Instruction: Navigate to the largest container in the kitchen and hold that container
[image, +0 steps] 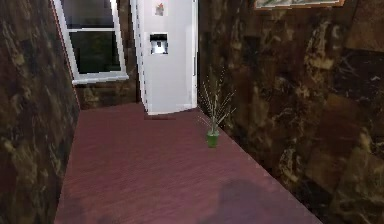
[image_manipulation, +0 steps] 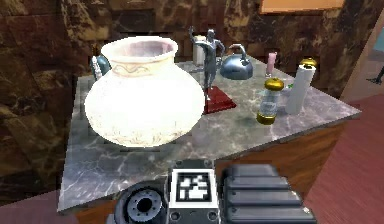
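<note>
A: What lies ahead?
B: A window (image: 92, 38), a fridge (image: 165, 55), then a plant (image: 213, 125) on the floor (image: 150, 175).
A: And the pot?
B: In the arm side view, the big white pot (image_manipulation: 143, 95) stands on the counter's (image_manipulation: 100, 172) left half. The gripper (image_manipulation: 140, 207) sits at the bottom edge, before the counter. I cannot tell its grip, nor whether it holds anything. Right of the pot stand a statuette (image_manipulation: 208, 60), a kettle (image_manipulation: 237, 66) and three bottles (image_manipulation: 268, 100).

You have a grey stone counter (image_manipulation: 100, 172) carrying a big cream pot (image_manipulation: 143, 95), a blue kettle (image_manipulation: 237, 67), a statuette (image_manipulation: 210, 62) on a red base, and three bottles (image_manipulation: 268, 100)
</note>
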